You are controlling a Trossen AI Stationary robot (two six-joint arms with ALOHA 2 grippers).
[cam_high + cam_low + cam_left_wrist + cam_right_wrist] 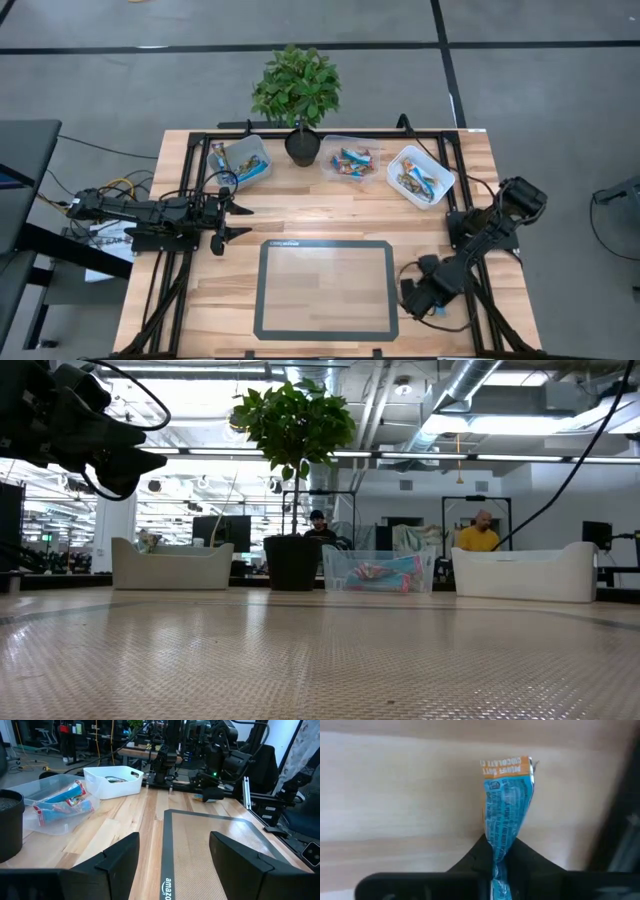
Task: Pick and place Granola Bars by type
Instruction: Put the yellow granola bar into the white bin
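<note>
A blue granola bar (507,800) with an orange end lies over bare wood to the right of the mat, and my right gripper (496,854) is shut on it. In the high view the same gripper (412,292) covers the bar. More granola bars lie in three tubs along the far edge: a white tub (245,160) at the left, a clear tub (352,160) in the middle and a white tub (421,176) at the right. My left gripper (238,222) hangs open and level at the table's left, holding nothing. My right gripper pinches the blue bar's near end (499,844) between its two fingers, coming steeply from above. The wrapper is squeezed narrow at the fingers. Its orange end (506,766) points away from them. Whether the bar is off the wood cannot be told.
A potted plant (300,145) stands between the left and the middle tub. A dark-rimmed mat (326,288) lies at the near middle. The black frame rails (190,190) run along the table's sides. People show in the room behind in the low view.
</note>
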